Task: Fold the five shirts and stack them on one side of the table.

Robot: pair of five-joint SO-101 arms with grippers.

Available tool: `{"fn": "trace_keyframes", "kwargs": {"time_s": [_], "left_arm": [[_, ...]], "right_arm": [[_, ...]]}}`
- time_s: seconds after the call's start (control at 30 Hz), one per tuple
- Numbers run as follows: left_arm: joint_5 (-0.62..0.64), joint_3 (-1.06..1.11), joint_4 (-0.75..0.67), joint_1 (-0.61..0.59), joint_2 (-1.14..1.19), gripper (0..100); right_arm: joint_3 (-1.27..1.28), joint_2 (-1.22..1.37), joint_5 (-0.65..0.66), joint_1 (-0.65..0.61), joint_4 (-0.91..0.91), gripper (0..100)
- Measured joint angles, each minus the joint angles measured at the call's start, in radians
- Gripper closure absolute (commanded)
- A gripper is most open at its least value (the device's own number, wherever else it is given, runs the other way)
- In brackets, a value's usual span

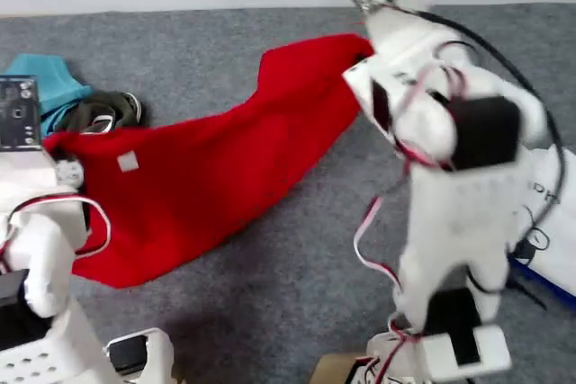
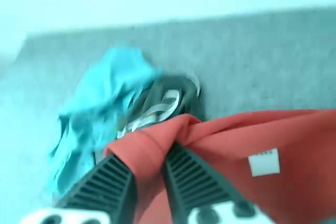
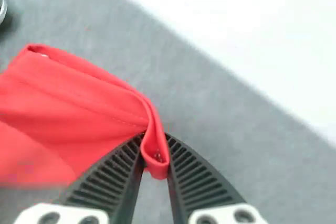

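Tightly, left pincer (image 2: pixel 147 157) and right pincer (image 3: pixel 154 145) pinch red shirt (image 1: pixel 207 177).

Soft matt cloth w/ stitched hem — red shirt (image 1: pixel 207 177). Table cover (image 1: pixel 297 303): grey, rough, felt-like. Fingers (image 3: pixel 113 174) of right gripper (image 3: pixel 154 145) — black ribbed matt plastic; arm shell (image 1: pixel 468 213) smooth white plastic.

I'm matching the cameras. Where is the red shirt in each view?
High view: red shirt stretched across the middle, between the arms.
Left wrist view: a corner clamped in the left gripper, by the teal shirt.
Right wrist view: a folded edge clamped in the right gripper.
Shared landmark: the grey mat.
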Motion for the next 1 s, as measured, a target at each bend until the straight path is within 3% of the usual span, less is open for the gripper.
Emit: {"fn": "trace_keyframes", "kwargs": {"time_s": [0.23,0.5,0.7,1.0], "left_arm": [[0.0,-0.057,-0.14,0.137,-0.002,100],[0.0,-0.101,-0.353,0.209,-0.003,100],[0.0,-0.066,-0.334,0.299,-0.003,100],[0.0,0.017,-0.14,0.384,-0.003,100]], "right_arm": [[0.0,-0.176,0.08,0.055,-0.094,98.8],[0.0,-0.307,0.176,0.227,-0.098,98.8],[-0.002,-0.411,0.232,0.304,-0.098,98.8],[-0.011,-0.502,0.318,0.425,-0.186,98.8]]}}
